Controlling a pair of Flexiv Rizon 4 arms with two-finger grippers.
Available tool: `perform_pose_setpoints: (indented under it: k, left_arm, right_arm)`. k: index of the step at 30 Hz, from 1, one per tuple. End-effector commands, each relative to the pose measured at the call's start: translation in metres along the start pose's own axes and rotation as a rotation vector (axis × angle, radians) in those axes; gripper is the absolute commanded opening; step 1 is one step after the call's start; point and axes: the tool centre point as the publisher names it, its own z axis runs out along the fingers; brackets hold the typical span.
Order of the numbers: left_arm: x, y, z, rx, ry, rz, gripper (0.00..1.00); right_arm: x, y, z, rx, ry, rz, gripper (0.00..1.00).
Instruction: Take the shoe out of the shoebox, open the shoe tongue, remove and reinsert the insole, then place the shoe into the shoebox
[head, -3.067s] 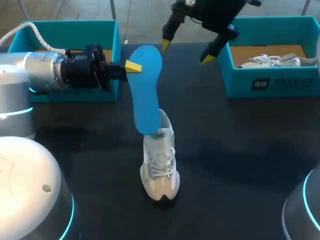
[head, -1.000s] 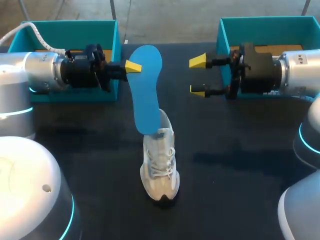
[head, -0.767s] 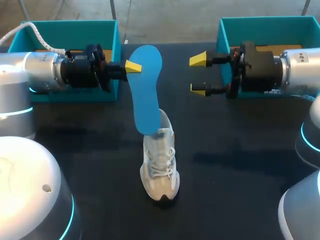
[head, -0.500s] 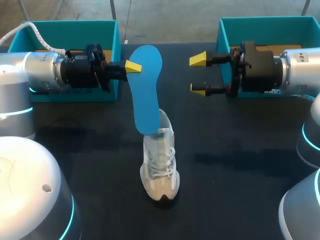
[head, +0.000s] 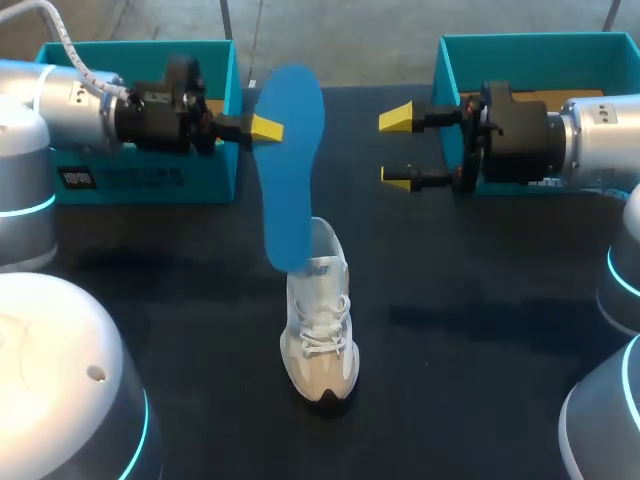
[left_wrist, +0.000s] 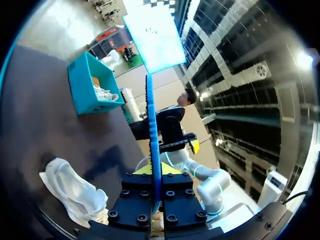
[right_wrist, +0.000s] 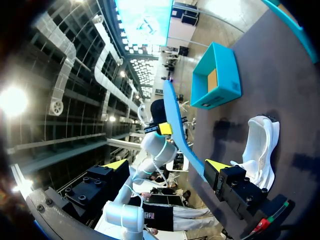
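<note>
Insole: the blue insole (head: 291, 165) is up off the table, tilted. Its wide end is at the far side and its narrow end is down by the shoe's heel opening. Can't tell if that low end sits inside the shoe or just against the collar.
Shoe: 1 white shoe (head: 320, 325) stands upright on its sole around the middle of the table (head: 470, 330), toe pointing near, heel far. From the right wrist view the opening looks pretty wide.
Left gripper: the left gripper (head: 262, 128) comes in from the left and is clamped on the insole's left edge, up near the far end. In the left wrist view the insole runs edge-on straight out between the 2 fingers, both pressed on it.
Right gripper: the right gripper (head: 397, 149) hangs to the right of the insole, well apart from it. Its fingers are spread wide with nothing in them, tips pointing left.
Left shoebox: the teal left shoebox (head: 140, 48) sits at the far left, with the left arm in front of it.
Right shoebox: the teal right shoebox (head: 540, 40) sits at the far right, and the right arm's wrist covers most of its front.
Second shoe: the left wrist view shows a second shoe (left_wrist: 104, 93), also white, lying inside the right shoebox.
</note>
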Motion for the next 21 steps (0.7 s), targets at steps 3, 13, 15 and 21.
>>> perform_pose_setpoints:
  k: [3, 13, 15, 21]
  left_arm:
    - [0.005, -0.004, -0.005, 0.078, -0.281, 0.809, 0.00]
    - [0.003, -0.008, -0.006, 0.075, -0.307, 0.835, 0.00]
    - [0.003, -0.008, -0.006, 0.075, -0.307, 0.835, 0.00]
    - [0.009, -0.013, -0.011, 0.144, -0.195, 0.930, 0.00]
  right_arm:
    - [0.000, 0.001, 0.003, -0.001, -0.001, 0.000, 1.00]
    - [0.000, 0.001, 0.003, -0.001, -0.001, 0.000, 1.00]
    - [0.000, 0.001, 0.003, -0.001, -0.001, 0.000, 1.00]
    - [0.000, 0.001, 0.003, -0.001, -0.001, 0.000, 1.00]
